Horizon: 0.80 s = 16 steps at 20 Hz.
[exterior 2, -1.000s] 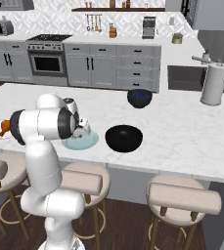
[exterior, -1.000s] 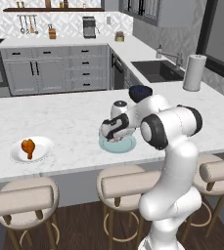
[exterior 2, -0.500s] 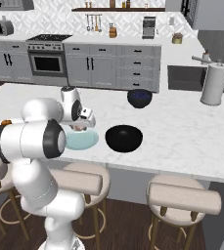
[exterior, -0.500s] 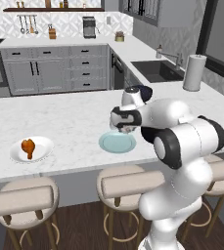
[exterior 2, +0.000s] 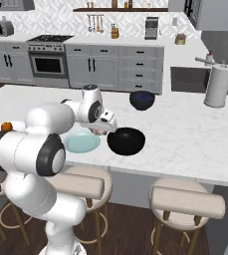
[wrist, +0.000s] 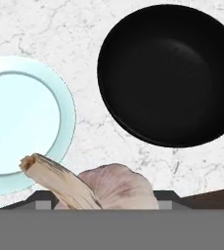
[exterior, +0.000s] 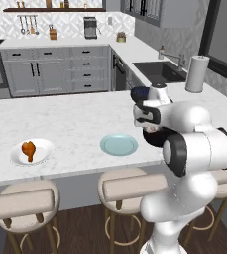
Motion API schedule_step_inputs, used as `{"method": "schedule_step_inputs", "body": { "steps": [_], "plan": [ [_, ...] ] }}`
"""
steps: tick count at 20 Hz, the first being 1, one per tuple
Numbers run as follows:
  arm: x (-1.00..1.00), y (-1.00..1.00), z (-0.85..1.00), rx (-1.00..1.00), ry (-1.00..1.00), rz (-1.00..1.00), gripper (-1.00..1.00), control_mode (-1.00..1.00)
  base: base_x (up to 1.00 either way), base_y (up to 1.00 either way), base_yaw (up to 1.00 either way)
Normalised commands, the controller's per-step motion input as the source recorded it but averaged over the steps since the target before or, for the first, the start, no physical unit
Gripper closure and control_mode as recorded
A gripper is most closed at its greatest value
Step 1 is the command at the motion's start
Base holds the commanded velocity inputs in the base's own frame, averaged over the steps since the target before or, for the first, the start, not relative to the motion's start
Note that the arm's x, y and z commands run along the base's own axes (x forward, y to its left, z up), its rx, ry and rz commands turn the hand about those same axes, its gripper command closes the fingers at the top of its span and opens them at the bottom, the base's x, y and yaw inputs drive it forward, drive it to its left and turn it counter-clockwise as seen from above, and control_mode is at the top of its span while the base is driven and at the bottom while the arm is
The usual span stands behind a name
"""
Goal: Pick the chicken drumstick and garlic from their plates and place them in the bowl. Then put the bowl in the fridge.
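My gripper (exterior 2: 102, 130) is shut on the garlic (wrist: 114, 187), a pale lumpy bulb with a dry stem, and holds it above the counter. It hangs between the pale blue-teal plate (wrist: 20, 122), now bare, and the black bowl (wrist: 168, 73), which has nothing in it. The right base view shows the same plate (exterior 2: 82, 143) left of the bowl (exterior 2: 126, 141). The chicken drumstick (exterior: 28, 149) lies on the white plate (exterior: 41, 155) far to the left on the counter. In the left base view my gripper (exterior: 147, 130) is just right of the teal plate (exterior: 119, 144).
A smaller dark blue bowl (exterior 2: 142, 99) stands behind the black one. A paper towel roll (exterior 2: 217, 85) stands by the sink (exterior: 157, 70) at the right. Bar stools (exterior 2: 185, 201) line the near edge of the island.
The arm has swung to the right, carrying the garlic off the teal plate towards the black bowl. The teal plate is left bare.
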Motion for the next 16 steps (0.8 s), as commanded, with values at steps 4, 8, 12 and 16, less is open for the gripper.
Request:
{"method": "schedule_step_inputs", "body": {
  "steps": [4, 8, 12, 16],
  "plan": [
    [0.07, -0.93, -0.04, 0.00, 0.00, -0.02, 1.00, -1.00, 0.00, 0.00, 0.00],
    [0.45, -0.58, -0.21, 0.07, 0.00, 0.00, 1.00, -1.00, 0.00, 0.00, 0.00],
    [0.51, -0.36, -0.38, 0.12, 0.00, 0.02, 1.00, -1.00, 0.00, 0.00, 0.00],
    [0.46, -0.08, -0.29, 0.03, 0.00, 0.00, 1.00, -1.00, 0.00, 0.00, 0.00]
  ]
}}
